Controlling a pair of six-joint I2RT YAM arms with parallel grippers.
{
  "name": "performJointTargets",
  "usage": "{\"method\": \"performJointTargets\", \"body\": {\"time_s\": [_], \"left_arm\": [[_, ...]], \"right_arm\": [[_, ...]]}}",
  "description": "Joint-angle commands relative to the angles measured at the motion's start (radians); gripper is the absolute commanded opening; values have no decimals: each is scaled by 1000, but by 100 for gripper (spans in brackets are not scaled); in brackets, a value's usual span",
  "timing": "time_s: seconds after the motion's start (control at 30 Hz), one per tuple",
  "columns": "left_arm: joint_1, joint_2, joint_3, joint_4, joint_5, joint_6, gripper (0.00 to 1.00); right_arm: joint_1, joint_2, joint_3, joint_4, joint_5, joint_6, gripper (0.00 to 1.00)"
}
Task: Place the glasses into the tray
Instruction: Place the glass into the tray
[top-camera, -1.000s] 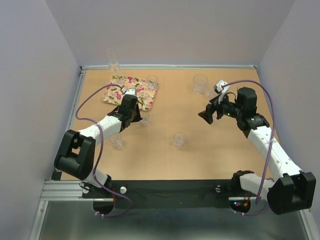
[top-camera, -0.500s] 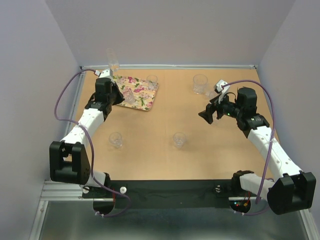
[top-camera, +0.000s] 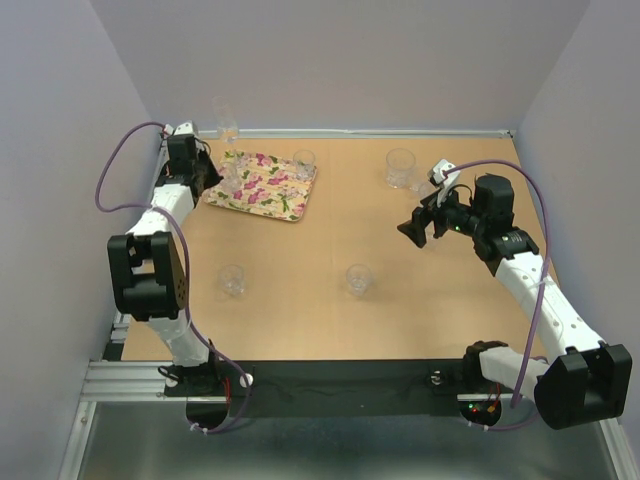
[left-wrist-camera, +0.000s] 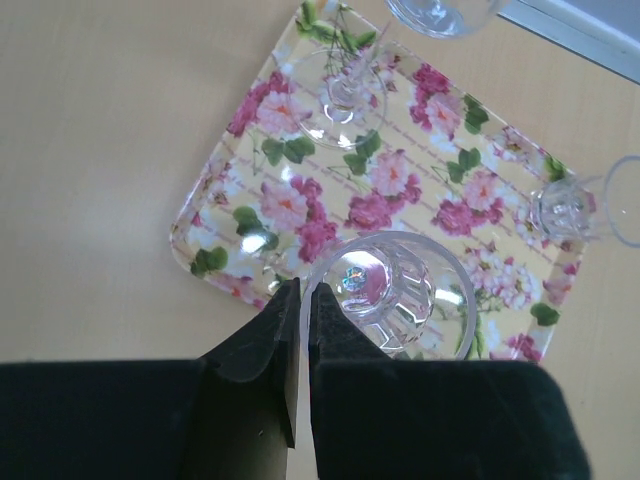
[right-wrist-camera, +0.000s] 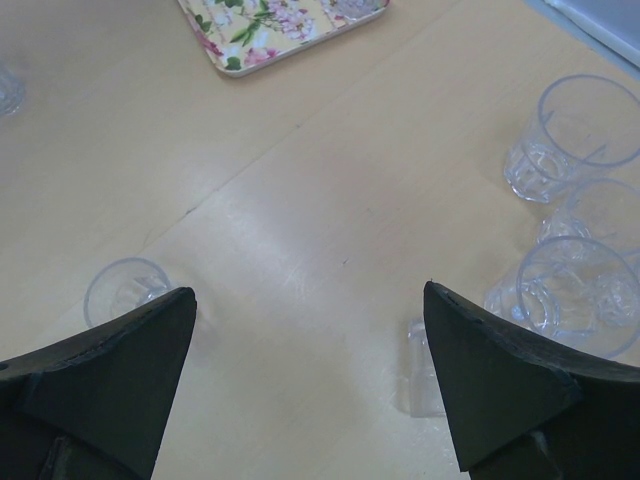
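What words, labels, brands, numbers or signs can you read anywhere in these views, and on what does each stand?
None can be read.
The tray carries only a pattern of pink flowers and green leaves, no lettering.
The glasses are plain and clear, with no marks showing.
The table shows no print.

The flat rectangular cream-yellow flowered tray lies on the tan wooden table near its far-left corner. In the tray's far-left corner stands a tall clear stemmed wine glass; a clear tumbler is over the tray, its rim in my left gripper. A third glass is at the tray's far-right corner. Three more glasses cluster by the far edge, right of the middle. Two stand in the near half — a left glass and a middle glass.
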Motion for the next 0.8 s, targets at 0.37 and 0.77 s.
{"method": "performJointTargets", "body": {"time_s": [0.37,0.77], "left_arm": [[32,283,357,-71,-33,44,0],[35,385,457,-115,-68,49,0]], "right_arm": [[-7,0,-16,53,25,-8,100],[-9,12,-13,54,23,-2,100]]}}
